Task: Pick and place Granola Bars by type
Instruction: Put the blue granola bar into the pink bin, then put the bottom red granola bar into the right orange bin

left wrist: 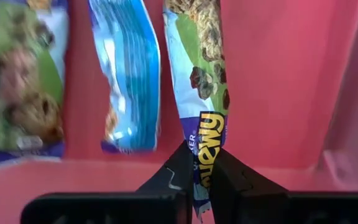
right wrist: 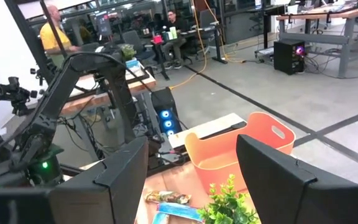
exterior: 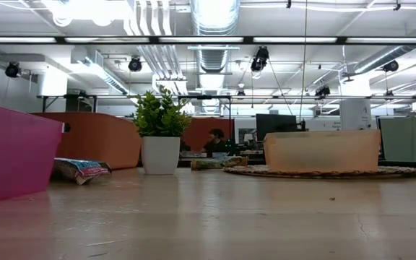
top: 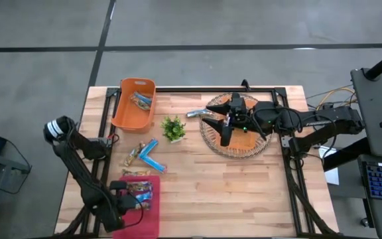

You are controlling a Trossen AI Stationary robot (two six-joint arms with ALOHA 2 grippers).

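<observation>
My left gripper (top: 128, 198) (left wrist: 202, 177) reaches down into the pink bin (top: 152, 214) at the table's near left and is shut on a granola bar (left wrist: 197, 74) in a purple-and-white wrapper with yellow lettering. Two more bars lie on the bin's floor, a bright blue one (left wrist: 128, 74) and a green-and-purple one (left wrist: 23, 81). Several bars (top: 148, 156) lie loose on the table, and others lie in the orange bin (top: 134, 103). My right gripper (top: 212, 120) (right wrist: 191, 180) stands open and level above the round woven tray (top: 207, 141). My left gripper pinches the bar's flat wrapper end (left wrist: 207, 144) between its two fingers, coming steeply from above. The fingers lie along the bar, which stretches away from them over the pink bin's floor beside the two other bars. Whether the bar rests on the floor I cannot tell.
A small green plant (top: 173, 127) in a white pot (exterior: 160, 154) stands mid-table between the bins and the tray. An orange container (exterior: 322, 150) sits on the woven tray. A silver bar (top: 194, 113) lies just off the tray's far-left rim. Bare wood shows along the near right.
</observation>
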